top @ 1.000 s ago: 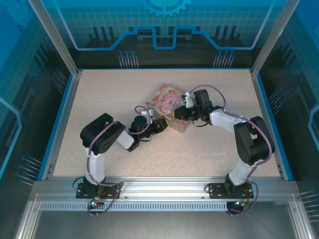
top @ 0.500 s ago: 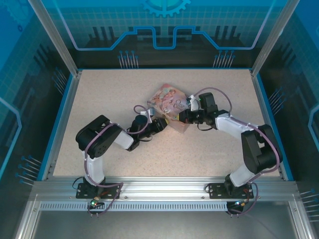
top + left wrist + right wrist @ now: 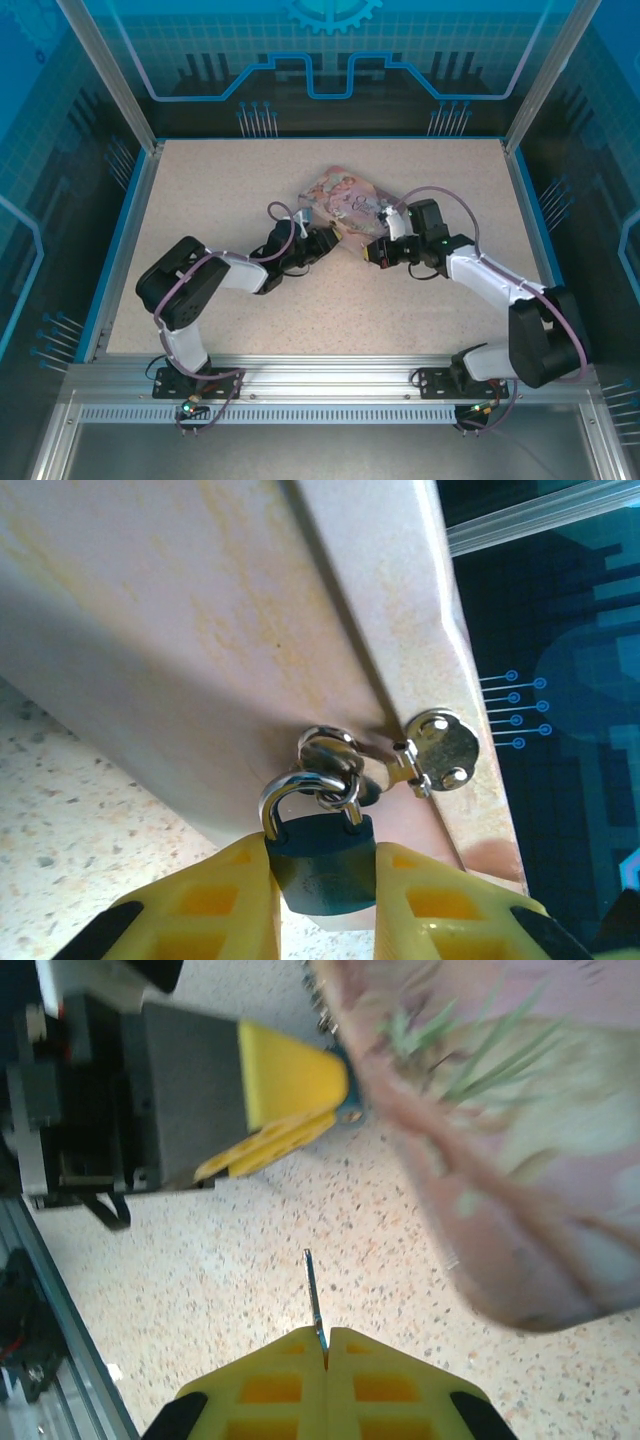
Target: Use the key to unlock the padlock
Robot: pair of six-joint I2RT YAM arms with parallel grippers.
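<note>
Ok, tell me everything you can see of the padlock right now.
The padlock has a small dark blue body and a thin shiny silver shackle, both legs seated in the body, so it looks locked. The shackle passes through the silver rings of the clasp on the pink box. The left gripper clamps its body between yellow fingers, one on each side.

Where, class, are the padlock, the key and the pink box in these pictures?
padlock (image 3: 322, 865): left wrist view, on its blue body.
key (image 3: 314, 1300): right wrist view, on its thin blade.
pink box (image 3: 338, 193): top external view, on its lid.
</note>
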